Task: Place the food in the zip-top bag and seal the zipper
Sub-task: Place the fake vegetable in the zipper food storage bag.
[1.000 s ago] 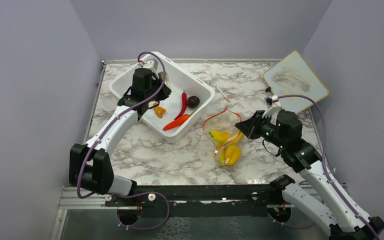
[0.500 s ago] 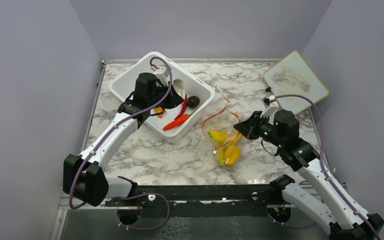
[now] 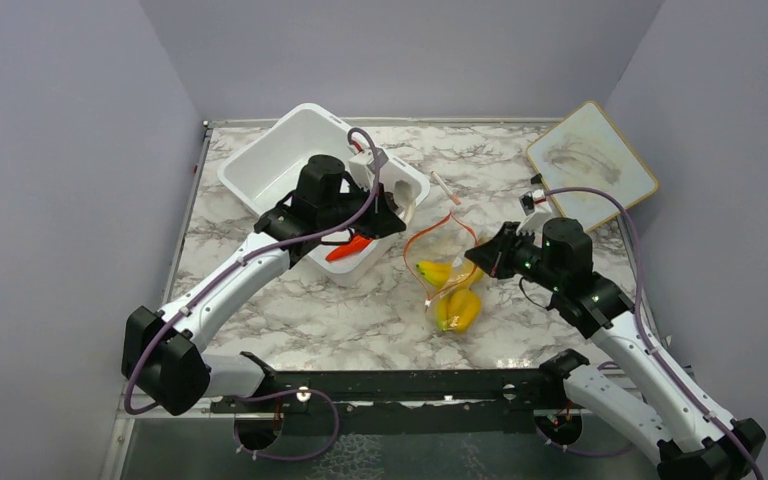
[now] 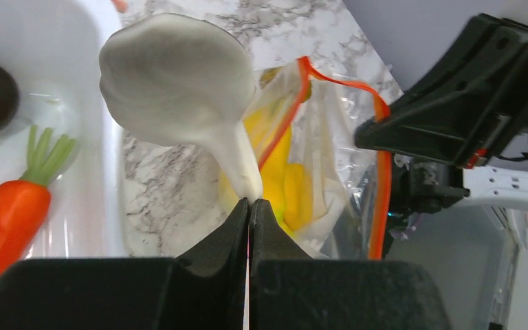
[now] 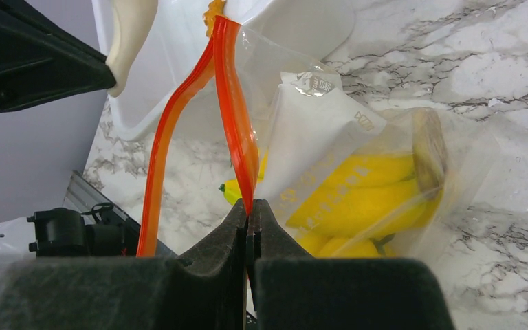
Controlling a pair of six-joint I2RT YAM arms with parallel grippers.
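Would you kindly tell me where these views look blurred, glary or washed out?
Left wrist: the white toy food looks soft, and the tub is washed out. Right wrist: the zip-top bag shows faint sheen; the right tool is featureless up close. Top external: evenly lit, sharp.

A white rectangular plastic tub [image 3: 272, 160] is sitting at an angle on the far left of the marble-patterned tabletop [image 3: 360, 312]. A wood-framed whiteboard [image 3: 591, 163], smeared with grey marks, is lying at the far right corner. A small white-and-red pen-like stick [image 3: 445, 188] is lying between them, nearer the tub. Plain lavender walls [image 3: 400, 50] are enclosing the tabletop on three sides.
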